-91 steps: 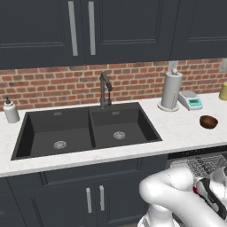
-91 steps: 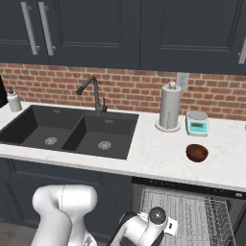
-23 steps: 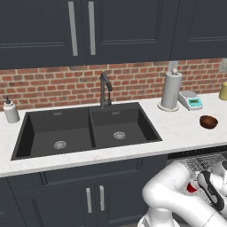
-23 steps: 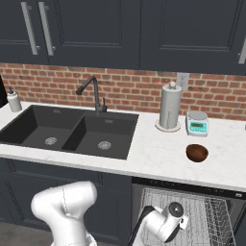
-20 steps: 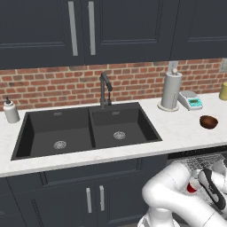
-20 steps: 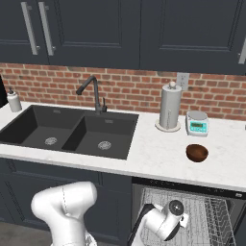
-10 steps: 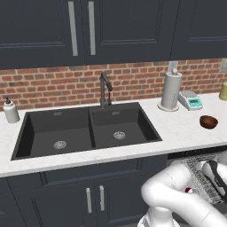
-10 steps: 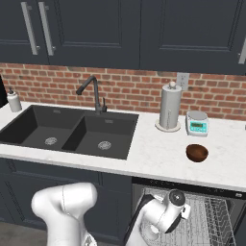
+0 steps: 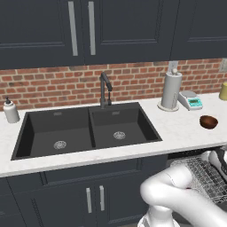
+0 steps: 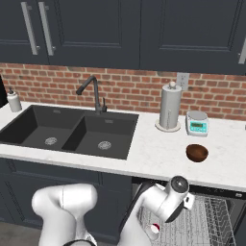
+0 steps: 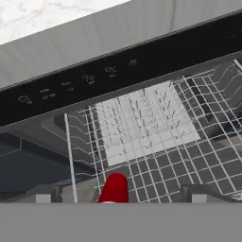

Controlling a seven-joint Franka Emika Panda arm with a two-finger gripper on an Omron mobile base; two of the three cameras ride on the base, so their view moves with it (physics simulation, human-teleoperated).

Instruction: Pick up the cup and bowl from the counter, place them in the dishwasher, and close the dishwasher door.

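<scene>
Lying in the dishwasher's grey wire rack (image 11: 156, 127), the small red cup (image 11: 115, 188) shows near the rack's front-left corner in the hand view; the right base view catches it as a red-and-white spot (image 10: 153, 229) low beside the arm. The tool is visibly released, not clenched. On the white marbled table (image 10: 158, 158), the dark-brown bowl (image 10: 197, 153) sits apart from the cup, just in front of the white-and-teal kitchen scale (image 10: 197, 124) and right of the paper-towel roll (image 10: 170, 107). The dishwasher (image 10: 226, 211) stands open below the table edge, its black control strip (image 11: 118, 71) above the rack. A black double sink (image 9: 88, 131) with a dark faucet (image 9: 104, 88) lies to the left, a soap bottle (image 9: 10, 111) at its far side.
</scene>
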